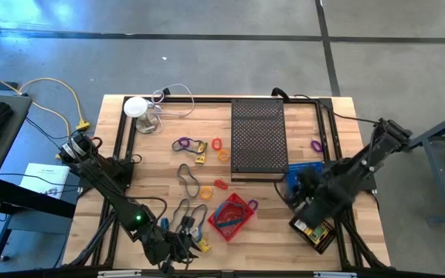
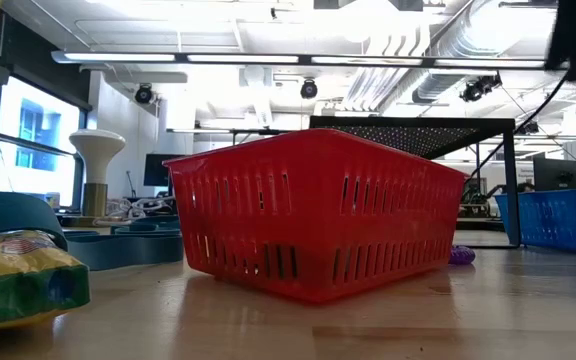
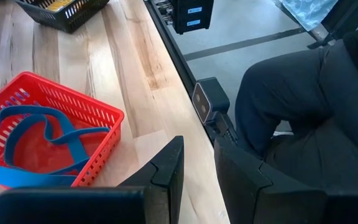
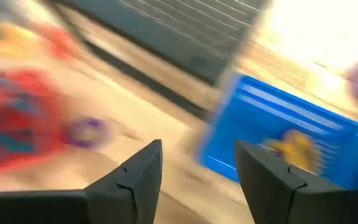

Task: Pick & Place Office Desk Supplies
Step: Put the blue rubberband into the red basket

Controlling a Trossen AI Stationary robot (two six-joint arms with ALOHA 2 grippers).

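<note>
Right gripper (image 4: 197,180) jaws apart, empty, beside blue bin (image 4: 284,134). Left gripper (image 3: 197,177) jaws slightly parted, empty, at table (image 1: 161,174) front edge. Loose bands (image 1: 190,177) mid-table. Risk: a fast right-arm swing clips red basket (image 1: 232,216) or scatters bands.

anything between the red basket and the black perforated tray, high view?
Yes. In the high view a red loop lies on the wood between the red basket and the black perforated tray; an orange ring lies just beside it.
</note>
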